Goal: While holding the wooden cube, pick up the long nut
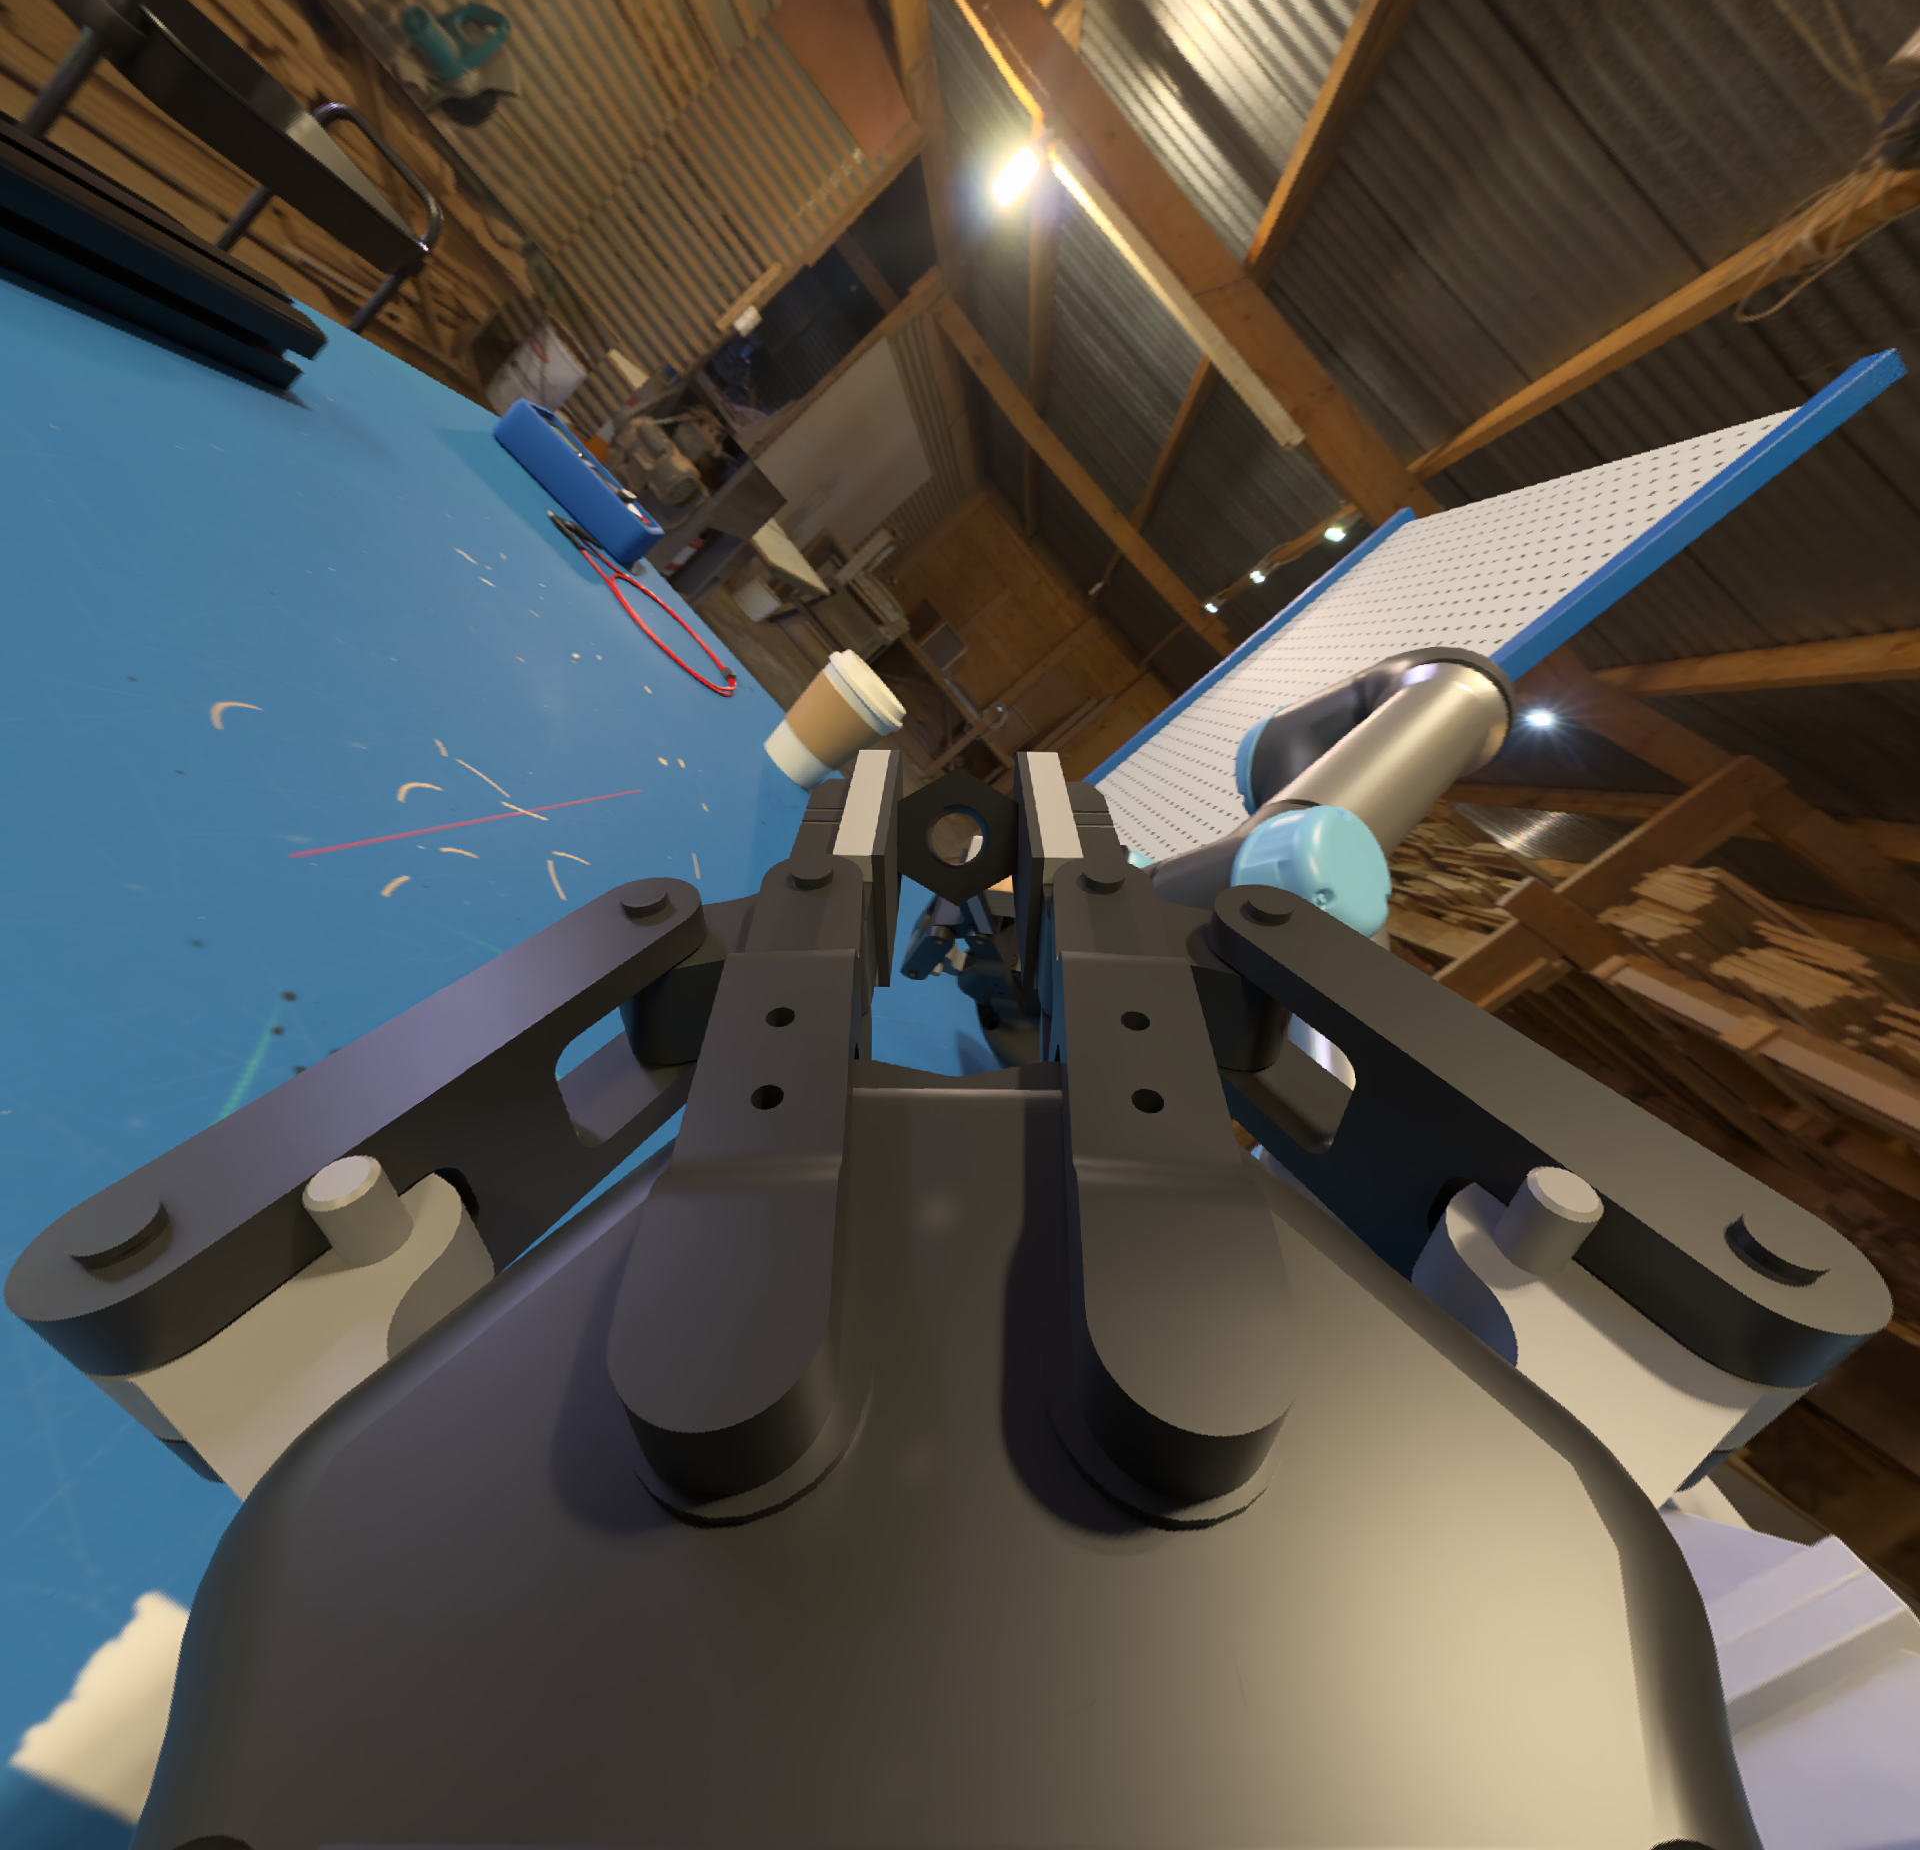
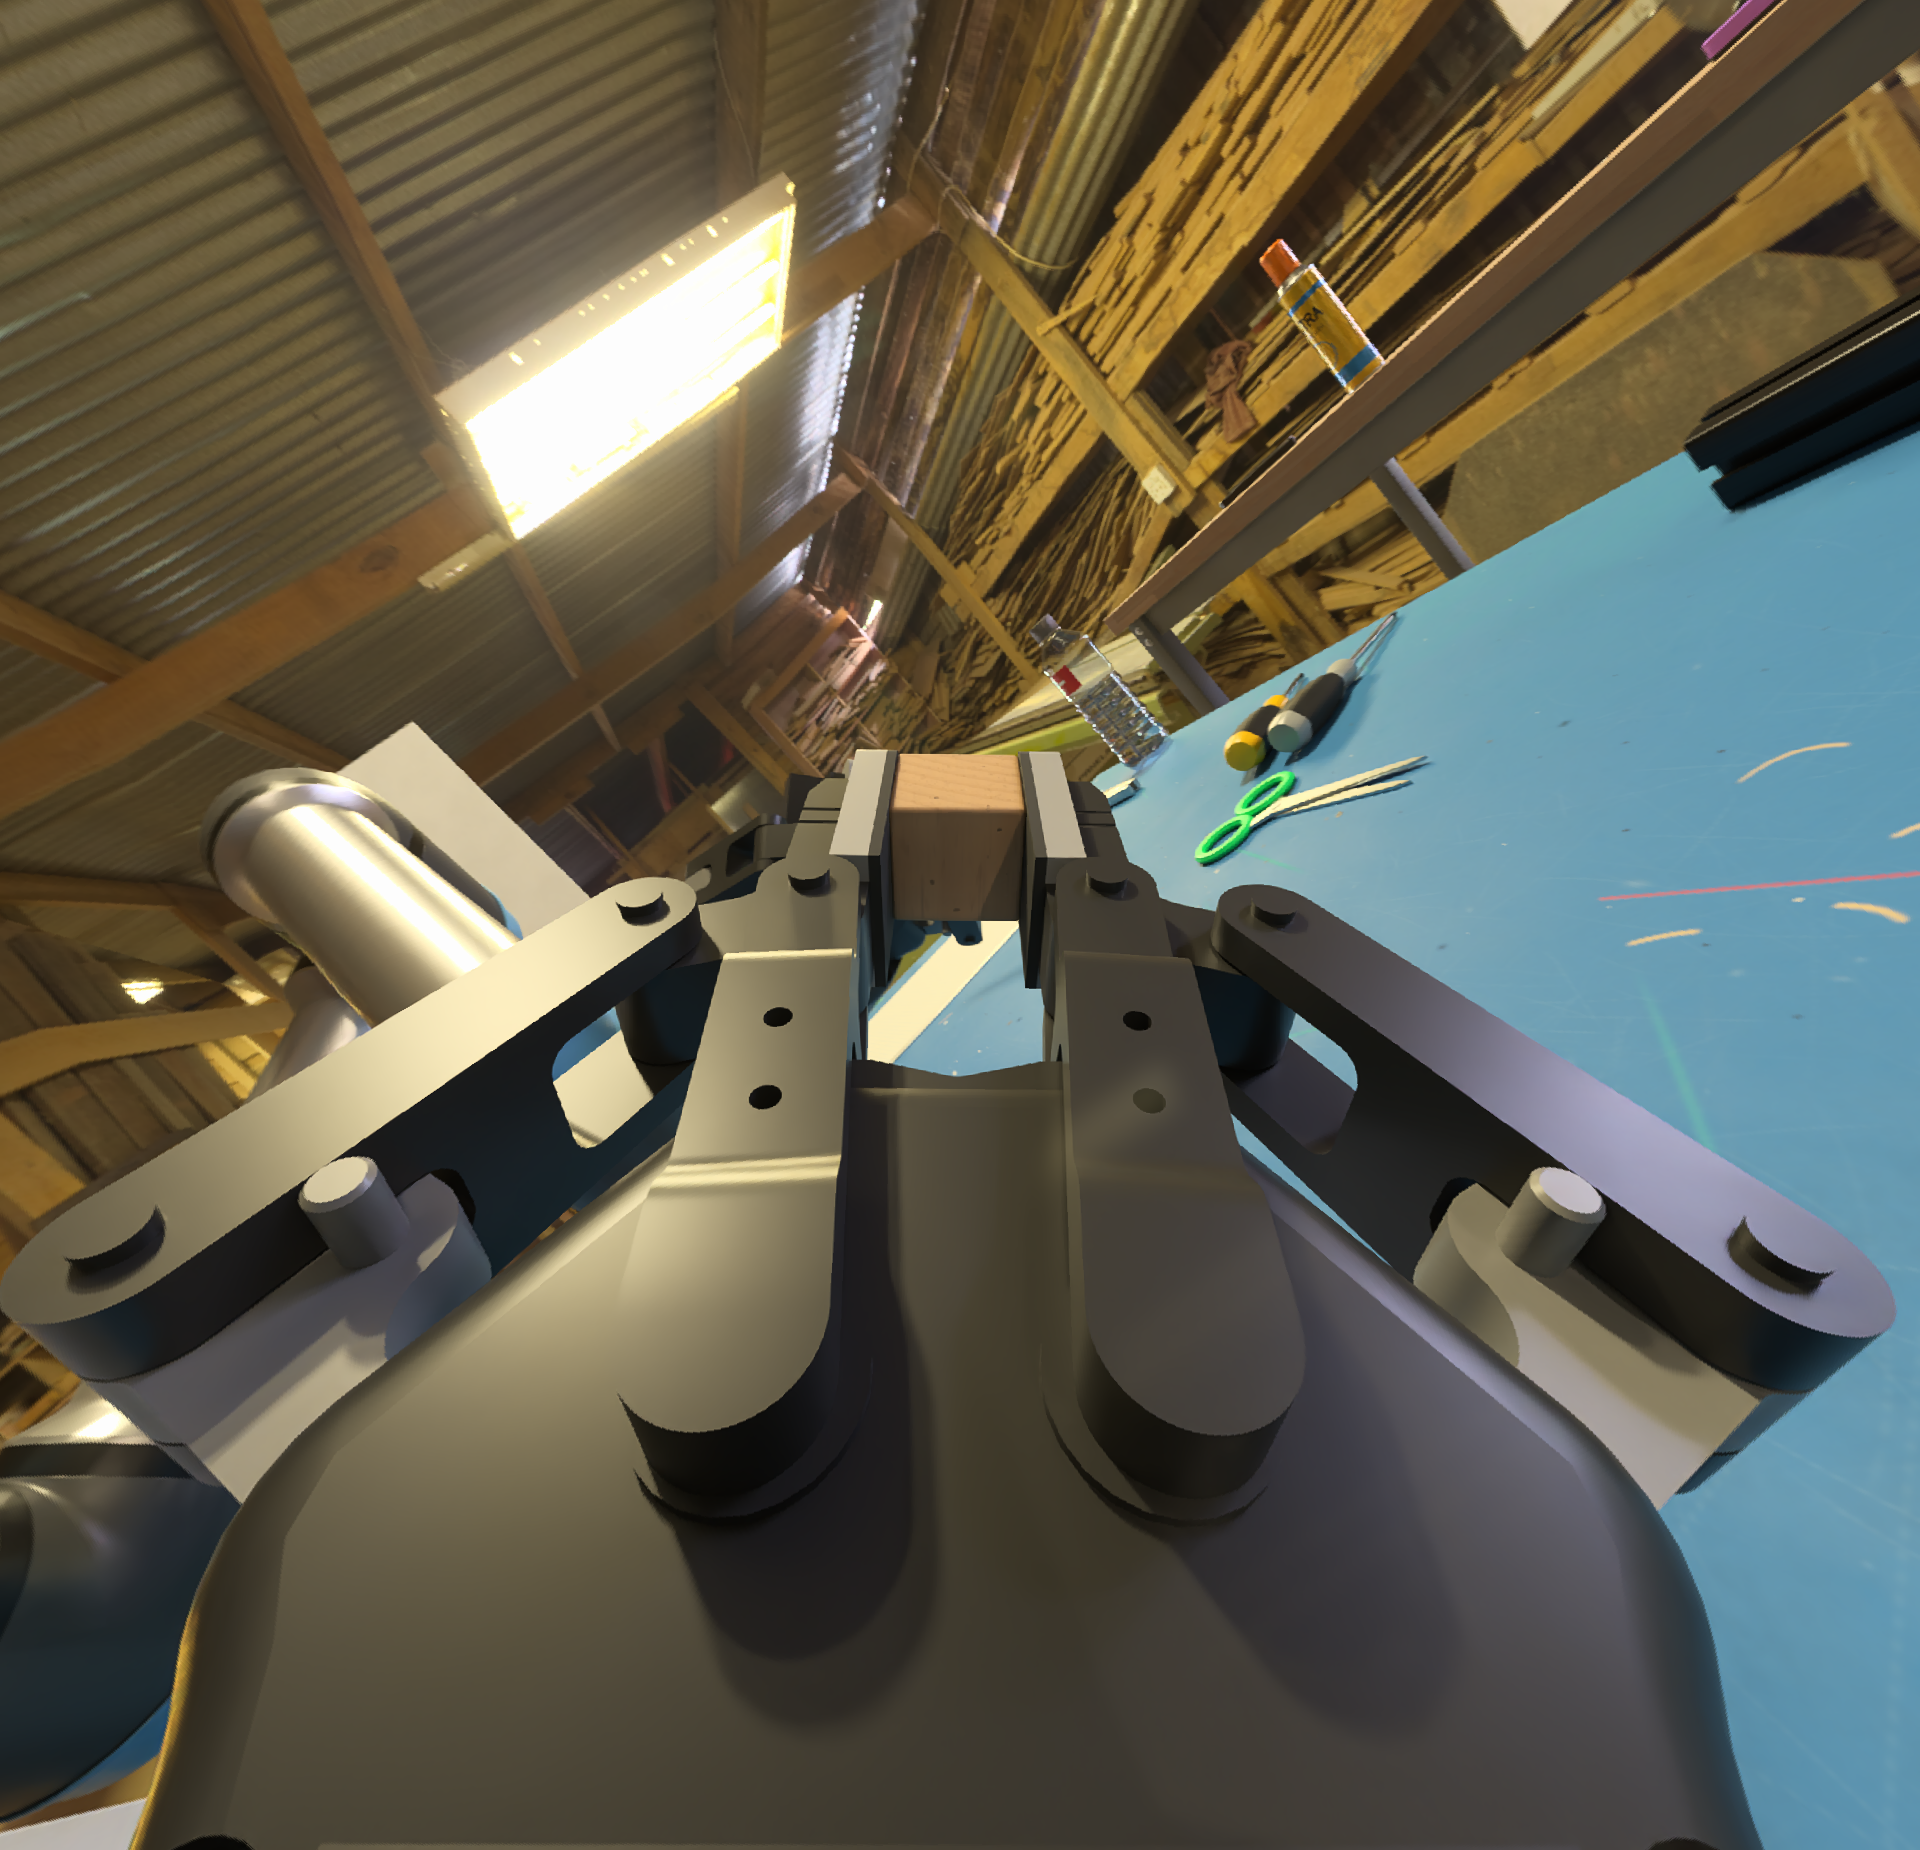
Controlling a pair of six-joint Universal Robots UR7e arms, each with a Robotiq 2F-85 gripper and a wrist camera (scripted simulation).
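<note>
Black and hexagonal, the long nut sits pinched between the pads of the left gripper, seen end-on so that its bore opens straight toward the camera. The jaws are drawn in narrow, each pad flat against an opposite face of the hex, and the nut looks clear of the blue table, which tilts away on the left of this view (a paper coffee cup and a red cable lie well beyond it). Judging by that, the pick itself appears done or nearly so, and the step in hand is the lift and hold.

To do it well, the left arm should rise straight and slowly, keeping the pads square on the flats; a grip that slips onto the hex corners could let the nut roll out.

Over in the right wrist view, the wooden cube is clamped between the pads of the right gripper, jaws closed partway to the cube's width, held off the table. Green scissors and screwdrivers lie well apart to its right. That arm is best kept motionless, its squeeze unchanged, since the task fails if the cube drops while the nut goes up.
</note>
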